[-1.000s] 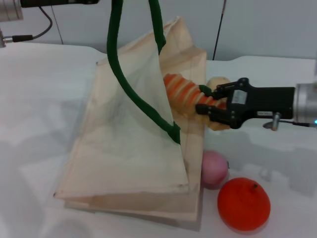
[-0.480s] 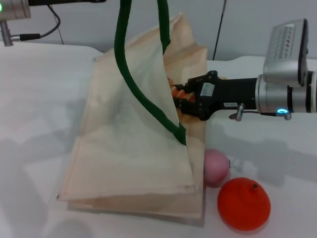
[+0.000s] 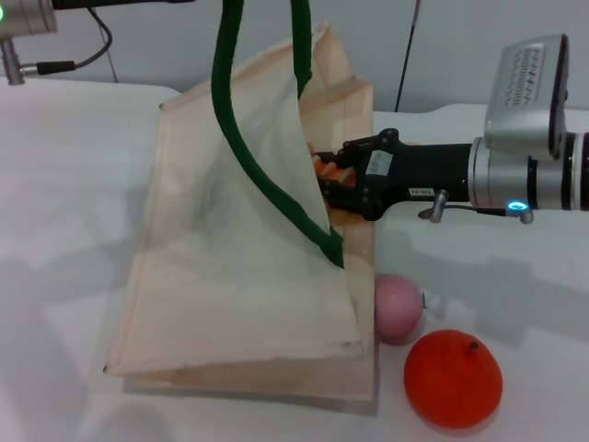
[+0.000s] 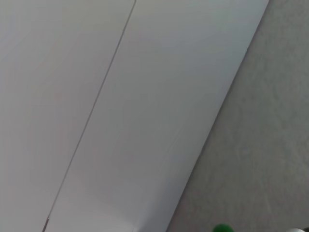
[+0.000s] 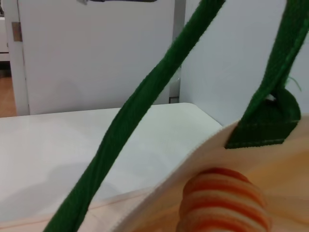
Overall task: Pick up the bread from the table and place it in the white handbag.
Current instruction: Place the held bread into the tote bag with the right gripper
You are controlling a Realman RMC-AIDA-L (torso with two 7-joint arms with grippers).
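- I see my right gripper (image 3: pixel 329 182) reaching in from 3 o'clock, its fingers opening around the bread (image 3: pixel 319 168) at the mouth of the white handbag (image 3: pixel 230 276).
- The bread sits just inside the bag's open edge, mostly hidden by fabric in the head view; my right wrist view shows its striped end (image 5: pixel 223 199) against the cream lining.
- The green handles (image 3: pixel 241 138) rise out of frame at 12 o'clock.
- My left arm (image 3: pixel 28 18) sits at 11 o'clock; I cannot tell its fingers' state.
- On the counter (image 3: pixel 74 184), a pink ball (image 3: pixel 398 308) touches the bag at 5 o'clock, with an orange sphere (image 3: pixel 453 378) just beside it.
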